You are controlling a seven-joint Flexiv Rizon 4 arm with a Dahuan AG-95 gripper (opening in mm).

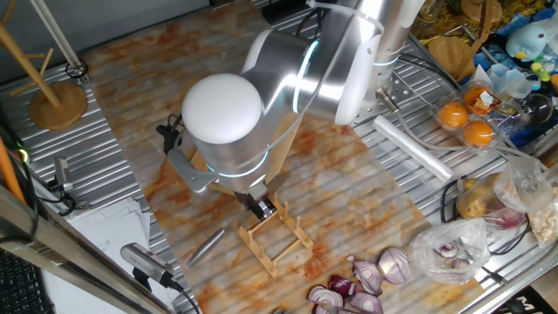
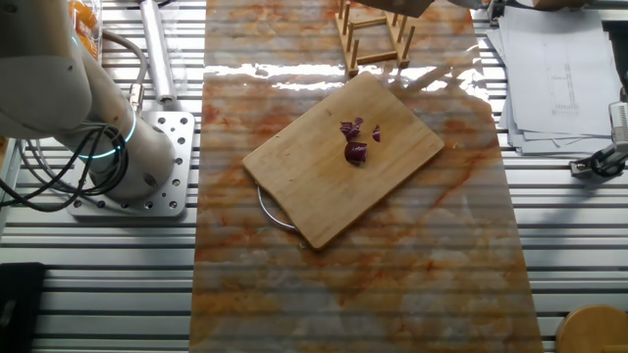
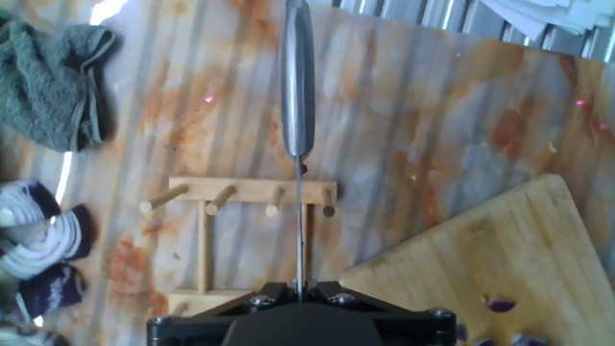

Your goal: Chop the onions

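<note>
Hand view: gripper [image 3: 300,288] pinches a steel-handled knife [image 3: 298,86] edge-on above the wooden peg rack [image 3: 240,207]. Dark red-purple onion pieces [image 2: 357,140] sit mid rectangular bamboo cutting board [image 2: 343,157]. Judged step: carrying knife; next, position the blade over the pieces.

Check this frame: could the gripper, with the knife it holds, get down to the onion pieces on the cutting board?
Probably yes. The gripper holds the knife over the wooden rack, beside the cutting board. Nothing stands over the onions.

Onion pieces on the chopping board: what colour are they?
Dark red-purple; the onion pieces show best in the other fixed view, clustered on the bamboo board.
</note>
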